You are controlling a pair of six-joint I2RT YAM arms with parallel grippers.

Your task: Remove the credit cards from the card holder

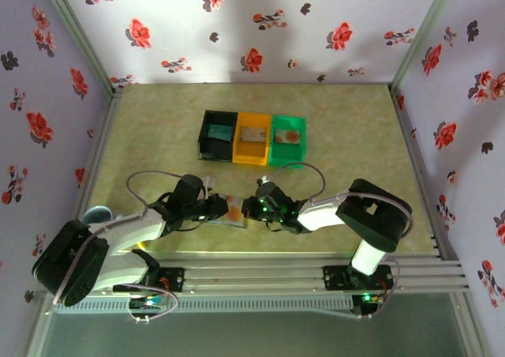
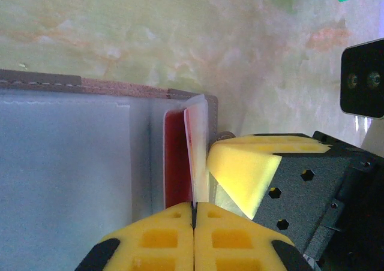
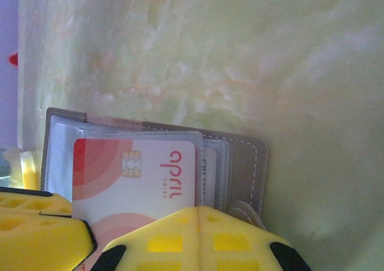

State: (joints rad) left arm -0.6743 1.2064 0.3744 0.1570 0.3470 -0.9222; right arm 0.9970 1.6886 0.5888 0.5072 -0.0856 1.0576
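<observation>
The card holder (image 3: 243, 163) lies open on the table, a grey-brown bifold with clear sleeves (image 2: 66, 157). A pale credit card with an orange-red round mark (image 3: 135, 175) sticks out of one sleeve. My left gripper (image 2: 194, 210) is shut on the edge of that pale card (image 2: 197, 151), seen edge-on. A red card (image 2: 177, 157) sits in the sleeve beside it. My right gripper (image 3: 198, 214) is shut at the edge of the pale card, short of the holder's small tab (image 3: 246, 214). In the top view the left gripper (image 1: 223, 208) and right gripper (image 1: 248, 209) face each other over the holder with a gap between them.
A black bin (image 1: 207, 140), an orange bin (image 1: 241, 148) and a green bin (image 1: 300, 148) stand in a row behind the grippers, each with a small flat item inside. Flowered walls close in the table on three sides.
</observation>
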